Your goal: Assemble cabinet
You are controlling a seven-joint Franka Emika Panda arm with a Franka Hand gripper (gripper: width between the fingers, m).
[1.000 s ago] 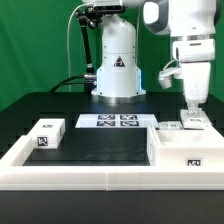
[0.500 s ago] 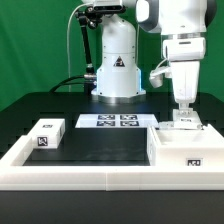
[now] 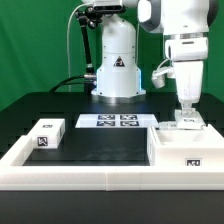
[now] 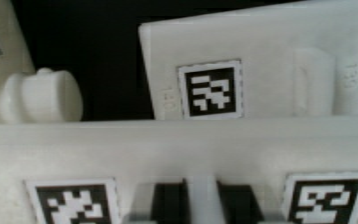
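The cabinet's large white box [image 3: 185,150] stands at the exterior view's right, with a tag on its front. My gripper [image 3: 186,113] hangs straight down just behind the box's far edge and is shut on a small white tagged block [image 3: 187,123] that sits there. In the wrist view the gripper [image 4: 201,205] has its dark fingers [image 4: 172,205] close either side of a thin white strip of this block [image 4: 176,150], which bears a tag on each side. Beyond it lies another tagged white face [image 4: 265,60]. A second small white block [image 3: 47,133] lies at the left.
The marker board [image 3: 117,121] lies flat at the table's back middle, before the robot's base [image 3: 116,70]. A long white rail [image 3: 80,172] edges the black table's front and left. A round white knob-like part [image 4: 43,95] shows beside the box in the wrist view.
My gripper has shifted a little toward the exterior view's left behind the box's far edge, and the small white block under it has shifted with it. The left block has not moved.
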